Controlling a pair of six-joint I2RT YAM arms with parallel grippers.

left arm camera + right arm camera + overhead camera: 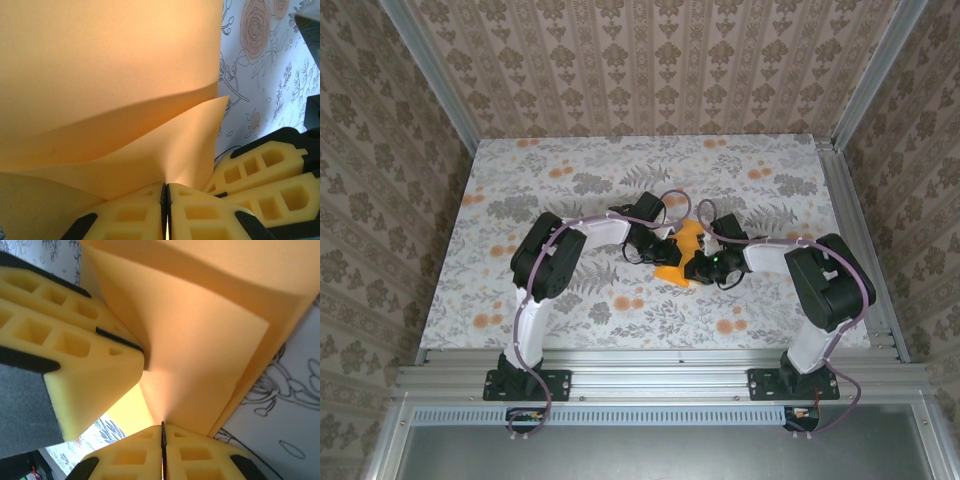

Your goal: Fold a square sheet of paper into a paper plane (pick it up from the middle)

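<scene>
My left tool point(166, 186) is pressed shut, its two yellow foam fingers point(130, 215) meeting flat with no gap. A pinch of the orange sheet of paper point(110, 75) runs down into the seam between them. My right tool point(163, 424) is closed just as tight on the same sheet, with the paper wedged into the slit between its pads.

The two tools sit very close together. From my left wrist the right tool's fingers point(260, 175) show just beside mine at the lower right, and from my right wrist the left tool's fingers point(75, 340) crowd in from the upper left, touching the paper. Each blocks much of the other's view.

The sheet rises from both grips in soft, bent layers — one flap curls over another, with a fold line running across it. It hides most of what lies beyond in both wrist views.

From above, the sheet shows as a small orange patch between the two tools, near the middle of the desk point(620, 170), though I cannot tell whether its lower edge touches the surface. The desk wears a grey-and-orange flowered cover. Patterned walls point(640, 60) close in on three sides, and a metal rail point(660, 380) crosses the near edge by my arm bases.
</scene>
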